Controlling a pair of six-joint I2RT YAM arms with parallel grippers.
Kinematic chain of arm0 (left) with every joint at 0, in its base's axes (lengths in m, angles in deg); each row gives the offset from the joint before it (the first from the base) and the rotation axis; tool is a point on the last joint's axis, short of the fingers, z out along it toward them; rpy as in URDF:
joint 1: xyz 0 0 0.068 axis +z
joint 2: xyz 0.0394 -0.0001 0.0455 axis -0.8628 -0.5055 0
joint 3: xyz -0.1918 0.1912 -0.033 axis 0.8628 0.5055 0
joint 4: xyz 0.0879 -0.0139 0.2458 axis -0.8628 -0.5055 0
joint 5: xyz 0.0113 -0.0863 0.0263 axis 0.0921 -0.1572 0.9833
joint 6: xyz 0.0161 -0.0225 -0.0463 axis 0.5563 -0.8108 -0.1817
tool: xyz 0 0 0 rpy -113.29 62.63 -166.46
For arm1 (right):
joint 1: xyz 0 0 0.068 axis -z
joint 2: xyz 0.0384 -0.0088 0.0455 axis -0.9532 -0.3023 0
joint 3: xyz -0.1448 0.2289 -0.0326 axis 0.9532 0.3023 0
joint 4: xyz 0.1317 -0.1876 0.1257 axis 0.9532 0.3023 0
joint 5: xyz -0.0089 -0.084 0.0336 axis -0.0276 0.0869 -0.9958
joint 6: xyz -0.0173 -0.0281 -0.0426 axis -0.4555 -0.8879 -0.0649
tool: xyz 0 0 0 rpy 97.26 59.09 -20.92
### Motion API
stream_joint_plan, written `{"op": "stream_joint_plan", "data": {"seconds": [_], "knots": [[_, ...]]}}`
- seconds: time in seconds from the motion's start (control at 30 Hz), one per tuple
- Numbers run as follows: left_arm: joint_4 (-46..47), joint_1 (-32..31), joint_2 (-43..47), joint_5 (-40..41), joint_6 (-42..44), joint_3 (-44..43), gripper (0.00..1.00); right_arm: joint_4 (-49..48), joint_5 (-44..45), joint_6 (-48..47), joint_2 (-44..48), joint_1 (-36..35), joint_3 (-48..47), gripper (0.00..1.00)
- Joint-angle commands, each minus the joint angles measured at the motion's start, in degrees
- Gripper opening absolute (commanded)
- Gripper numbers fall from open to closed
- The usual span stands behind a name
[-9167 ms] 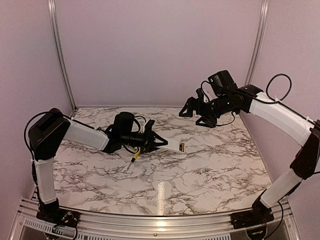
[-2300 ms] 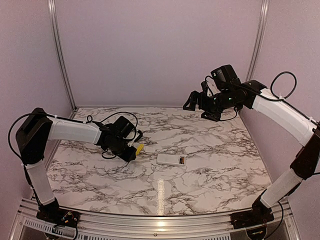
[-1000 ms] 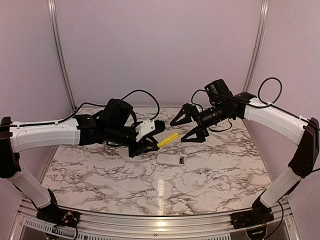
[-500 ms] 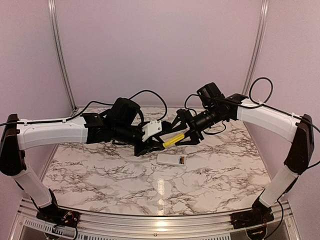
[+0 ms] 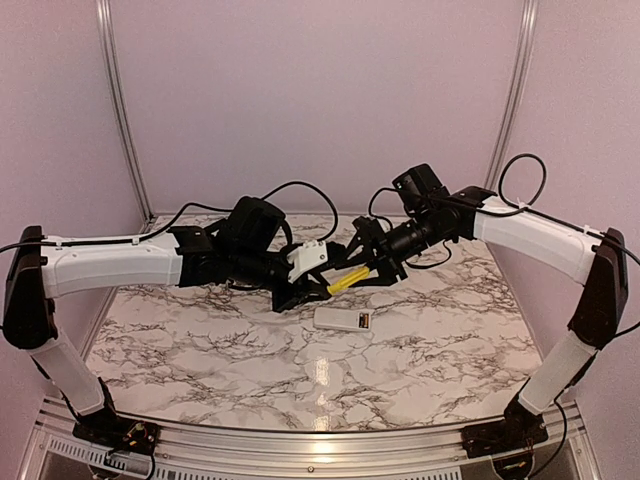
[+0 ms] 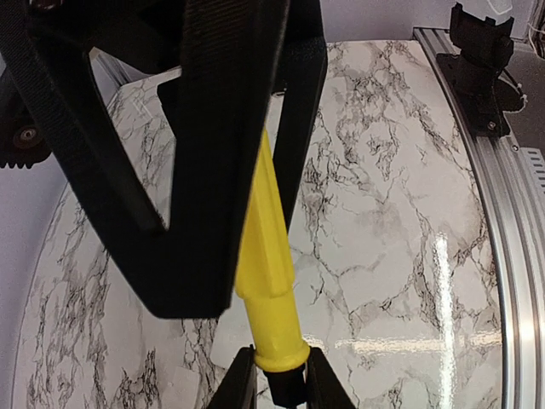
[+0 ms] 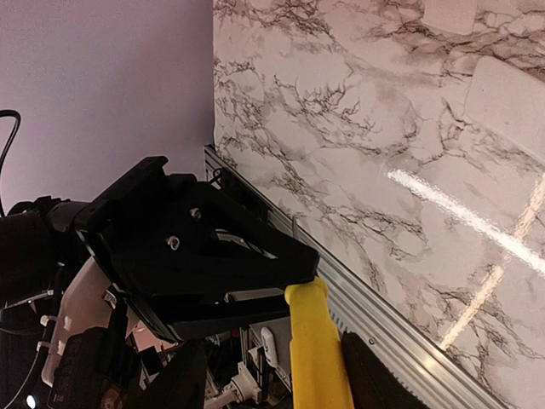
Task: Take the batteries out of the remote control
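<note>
The white remote control [image 5: 343, 320] lies flat on the marble table [image 5: 200, 340], its dark battery recess [image 5: 365, 321] facing up at its right end. The batteries are too small to make out there. Above it, both arms meet in the air. My left gripper [image 5: 312, 290] [image 6: 281, 385] is shut on the dark collar of the yellow-handled screwdriver [image 5: 346, 281] [image 6: 266, 281]. My right gripper [image 5: 368, 268] [image 7: 274, 373] straddles the yellow handle [image 7: 317, 358]; one finger sits against it and a gap shows at the other. The remote control [image 7: 511, 102] also appears in the right wrist view.
A small pale flat piece [image 7: 451, 13] lies on the marble beyond the remote. Aluminium rails [image 5: 300, 445] edge the table's near side, and lilac walls enclose the back and sides. The arms' cables [image 5: 300, 190] loop above the middle.
My right gripper moved left onto the screwdriver's yellow handle and narrowed its jaws around it. The left gripper kept hold of the screwdriver and shifted slightly right.
</note>
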Motion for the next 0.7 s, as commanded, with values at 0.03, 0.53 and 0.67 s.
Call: {"op": "stream_joint_plan", "data": {"seconds": [0.03, 0.53, 0.67], "knots": [[0.1, -0.3, -1.0, 1.0, -1.1, -2.1, 0.00, 0.3, 0.8, -0.1, -0.6, -1.2, -2.1, 0.49], [-0.4, -0.3, -1.2, 2.1, -2.2, -2.6, 0.00, 0.9, 2.4, -0.9, -1.4, -1.9, -2.3, 0.40], [-0.7, -0.3, -1.1, 2.0, -2.2, -2.5, 0.00, 1.0, 2.7, -1.1, -1.6, -2.2, -2.5, 0.36]]}}
